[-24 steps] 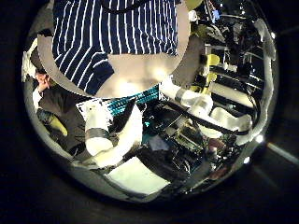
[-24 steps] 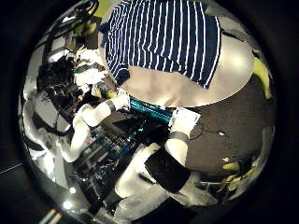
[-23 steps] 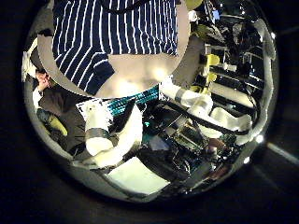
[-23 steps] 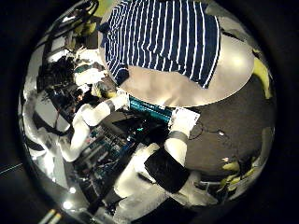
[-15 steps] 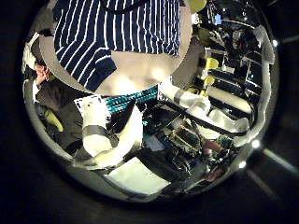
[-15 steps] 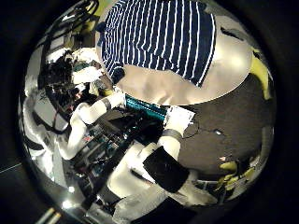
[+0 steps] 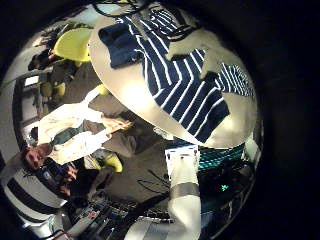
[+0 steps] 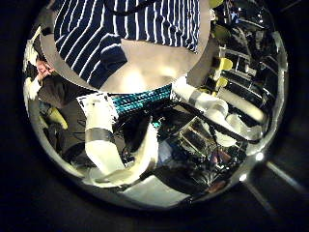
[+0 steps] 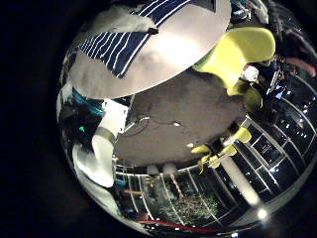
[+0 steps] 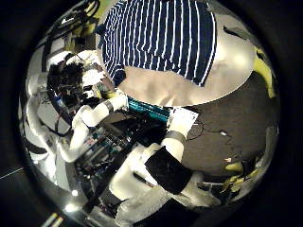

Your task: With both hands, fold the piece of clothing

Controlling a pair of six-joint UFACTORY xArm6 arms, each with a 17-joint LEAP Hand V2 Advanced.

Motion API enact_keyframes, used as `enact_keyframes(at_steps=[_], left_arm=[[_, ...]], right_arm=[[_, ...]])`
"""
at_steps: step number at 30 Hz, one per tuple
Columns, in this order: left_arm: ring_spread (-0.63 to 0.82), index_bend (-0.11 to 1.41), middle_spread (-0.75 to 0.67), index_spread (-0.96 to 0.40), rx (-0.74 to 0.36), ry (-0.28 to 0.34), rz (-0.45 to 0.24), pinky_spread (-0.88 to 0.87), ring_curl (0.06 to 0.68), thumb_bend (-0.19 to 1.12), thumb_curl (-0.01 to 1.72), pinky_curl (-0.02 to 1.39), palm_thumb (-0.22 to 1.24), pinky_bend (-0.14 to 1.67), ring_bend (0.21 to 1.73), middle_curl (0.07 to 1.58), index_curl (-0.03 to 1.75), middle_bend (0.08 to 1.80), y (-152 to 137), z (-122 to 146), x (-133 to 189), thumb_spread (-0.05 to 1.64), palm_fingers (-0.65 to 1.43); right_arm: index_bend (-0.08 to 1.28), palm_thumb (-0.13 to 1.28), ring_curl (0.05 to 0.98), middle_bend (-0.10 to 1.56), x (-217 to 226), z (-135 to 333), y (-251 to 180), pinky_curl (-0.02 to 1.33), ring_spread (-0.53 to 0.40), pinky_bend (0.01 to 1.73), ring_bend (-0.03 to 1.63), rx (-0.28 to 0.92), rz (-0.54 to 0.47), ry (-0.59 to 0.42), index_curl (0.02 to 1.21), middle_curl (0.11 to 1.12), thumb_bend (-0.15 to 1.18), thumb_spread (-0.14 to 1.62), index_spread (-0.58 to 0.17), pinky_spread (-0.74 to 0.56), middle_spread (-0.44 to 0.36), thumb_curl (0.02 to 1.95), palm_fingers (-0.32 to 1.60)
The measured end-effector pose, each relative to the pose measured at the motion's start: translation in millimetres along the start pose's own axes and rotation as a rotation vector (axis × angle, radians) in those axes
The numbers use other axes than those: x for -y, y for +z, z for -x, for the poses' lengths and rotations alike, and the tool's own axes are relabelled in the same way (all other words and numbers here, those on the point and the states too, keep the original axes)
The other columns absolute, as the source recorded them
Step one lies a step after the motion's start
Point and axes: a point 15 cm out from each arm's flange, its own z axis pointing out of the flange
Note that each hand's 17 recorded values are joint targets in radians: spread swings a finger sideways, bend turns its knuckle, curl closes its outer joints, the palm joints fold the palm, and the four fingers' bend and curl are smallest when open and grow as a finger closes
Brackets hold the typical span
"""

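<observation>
Navy-and-white striped shirt (image 10: 166,38) lies spread flat, unfolded, on the round table (image 10: 232,71); both hands sit clear above it, fingers' pose not discernible; folding apparently all still to do.

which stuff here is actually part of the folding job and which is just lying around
Part of the job:
- navy and white striped shirt, spread flat
- round pale table it lies on
- the two hands, both above the table, neither touching the shirt

Just lying about:
- yellow-green chair beside the table
- second yellow-green chair by the table's other side
</observation>
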Motion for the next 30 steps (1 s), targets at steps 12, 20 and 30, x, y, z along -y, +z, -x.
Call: enact_keyframes(at_steps=[12,20,30], left_arm=[[0.32,0.16,0.26,0.03,0.142,0.043,-0.049,0.40,0.195,-0.03,0.29,0.28,0.18,0.60,0.83,0.36,0.31,0.25,76.1,2.8,25.6,0.94,0.07],[0.04,0.16,0.01,0.03,0.211,0.034,-0.010,0.09,0.197,-0.01,0.32,0.28,0.26,0.62,0.85,0.48,0.30,0.55,96.3,13.2,31.2,0.92,0.41],[-0.41,0.35,-0.30,-0.25,0.199,0.027,-0.182,-0.44,0.401,0.15,0.43,0.50,0.78,1.17,1.30,0.74,0.42,0.81,65.1,13.0,62.4,1.03,1.09]], right_arm=[[0.14,0.43,0.267,0.47,1.8,17.5,-2.0,0.07,0.029,1.08,0.95,-0.011,0.031,0.027,0.24,0.37,-0.01,1.33,-0.353,0.36,0.009,0.26,0.08],[0.14,0.43,0.267,0.47,-0.1,28.2,-2.4,0.08,0.020,1.07,0.96,-0.017,0.052,0.027,0.24,0.37,-0.01,1.33,-0.352,0.36,-0.001,0.26,0.08],[0.15,0.48,0.276,0.49,5.5,39.4,4.2,0.08,-0.036,1.09,0.99,0.019,0.054,0.009,0.25,0.37,-0.01,1.32,-0.330,0.27,-0.014,0.27,0.16]])
